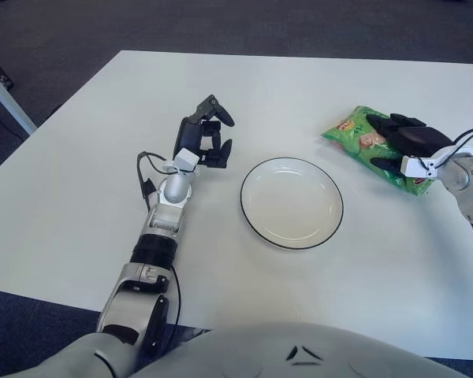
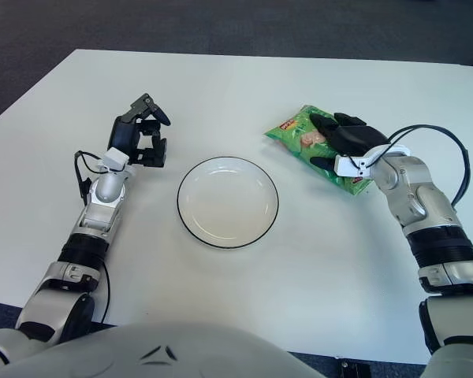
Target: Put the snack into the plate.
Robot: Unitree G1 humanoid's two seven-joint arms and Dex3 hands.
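Note:
A green snack bag lies on the white table, to the right of the plate. My right hand covers the bag's right half, black fingers over its top and the thumb against its near edge, shut on it. The white plate with a dark rim stands bare at the table's middle, a short gap left of the bag. Left of the plate, my left hand is raised with fingers curled, holding nothing. The part of the bag under my right hand is hidden.
Dark carpet lies beyond the table's far edge. A pale table leg shows at the far left. My right forearm and its cable reach in from the right edge.

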